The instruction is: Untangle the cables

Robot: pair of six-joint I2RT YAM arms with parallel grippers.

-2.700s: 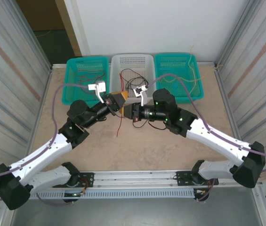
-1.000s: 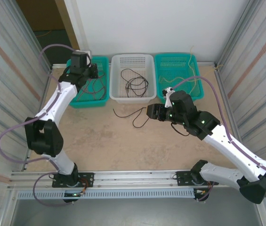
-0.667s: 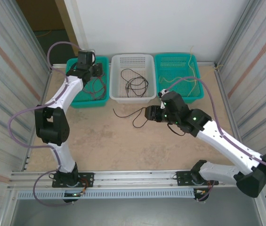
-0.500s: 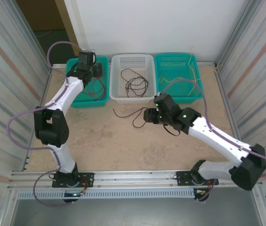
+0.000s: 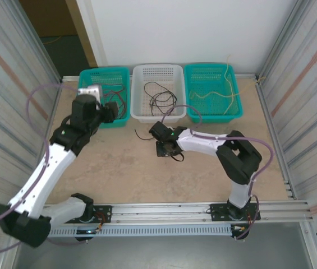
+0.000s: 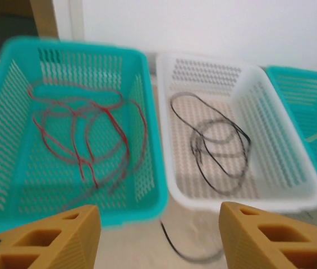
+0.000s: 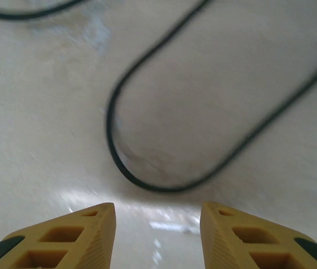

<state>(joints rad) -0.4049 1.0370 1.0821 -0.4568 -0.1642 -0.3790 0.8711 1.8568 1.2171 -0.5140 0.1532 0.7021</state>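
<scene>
Table (image 5: 147, 179) carries three baskets (image 5: 157, 118): red cables (image 6: 122, 130) left, black cables (image 6: 198, 147) middle, yellow cables (image 5: 217, 95) right. Left arm is raised near the red basket, left end effector (image 6: 159, 224) spread, empty. Right arm reaches low, right end effector (image 7: 157, 224) parted, nothing held, just short of the loose black cable (image 7: 158, 189) on the table. Likely thin, limp, light; pinch at the loop's bend.

2 teal baskets (image 5: 105, 70), 1 wht basket (image 5: 157, 66), 1 loose blk cable (image 7: 147, 185).

Red cables (image 6: 77, 117) in teal basket (image 6: 147, 162) (perforated walls); black cables (image 6: 220, 137) in white basket (image 6: 248, 200).
</scene>
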